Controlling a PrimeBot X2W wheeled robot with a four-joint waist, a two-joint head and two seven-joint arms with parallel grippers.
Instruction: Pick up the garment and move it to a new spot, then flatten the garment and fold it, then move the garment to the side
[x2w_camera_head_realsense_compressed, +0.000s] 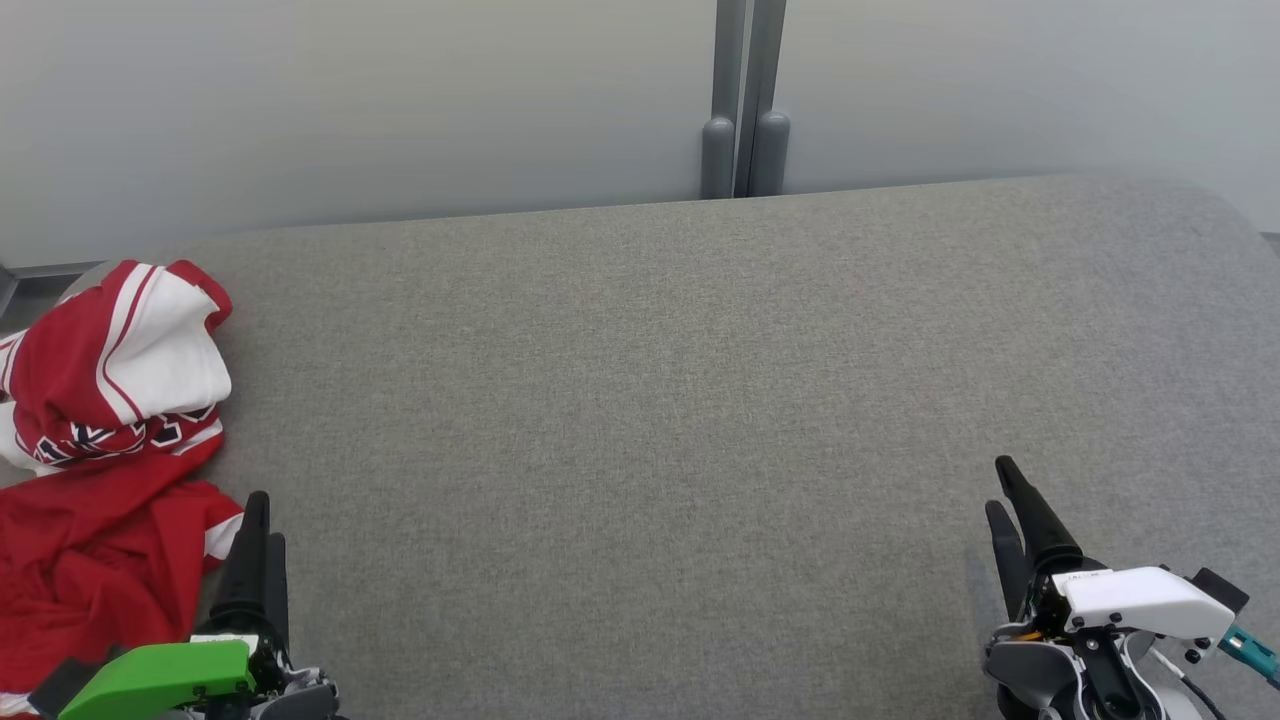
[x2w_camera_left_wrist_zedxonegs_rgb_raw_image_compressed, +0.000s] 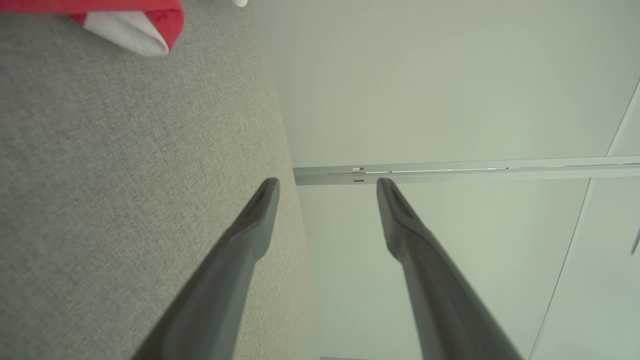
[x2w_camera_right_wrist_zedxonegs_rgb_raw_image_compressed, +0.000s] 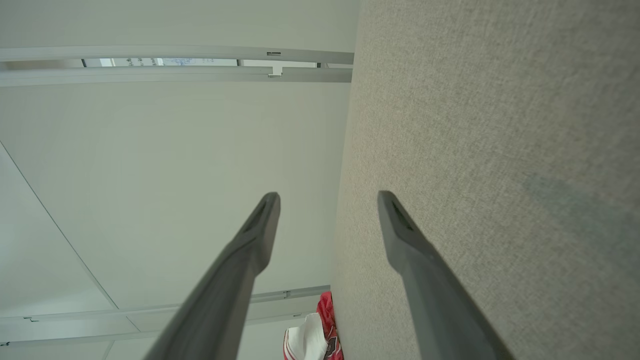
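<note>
Head view: shows the red and white garment (x2w_camera_head_realsense_compressed: 110, 420) crumpled in a heap at the left edge of the grey table (x2w_camera_head_realsense_compressed: 650, 400), with white panels and dark lettering bunched on top and plain red cloth spilling toward the near edge. Places the left hand (x2w_camera_head_realsense_compressed: 262, 518) just beside the right side of that red cloth, fingers pointing away over the table, below them a green wrist cover (x2w_camera_head_realsense_compressed: 160, 675). Reads plainly in the left wrist view: left hand (x2w_camera_left_wrist_zedxonegs_rgb_raw_image_compressed: 327, 182) spread wide with nothing between the fingers, a fold of the garment (x2w_camera_left_wrist_zedxonegs_rgb_raw_image_compressed: 135, 30) up in the top left corner, apart from the fingertips. Puts the right hand (x2w_camera_head_realsense_compressed: 998, 485) across the table at the lower right, well apart from the garment, beside a white wrist cover (x2w_camera_head_realsense_compressed: 1140, 590). Reads likewise in the right wrist view: right hand (x2w_camera_right_wrist_zedxonegs_rgb_raw_image_compressed: 328, 195) parted and empty above the table, the garment (x2w_camera_right_wrist_zedxonegs_rgb_raw_image_compressed: 312, 340) small at the bottom edge. Beyond the table, a pale wall (x2w_camera_head_realsense_compressed: 350, 100) split by a grey post (x2w_camera_head_realsense_compressed: 745, 100).
</note>
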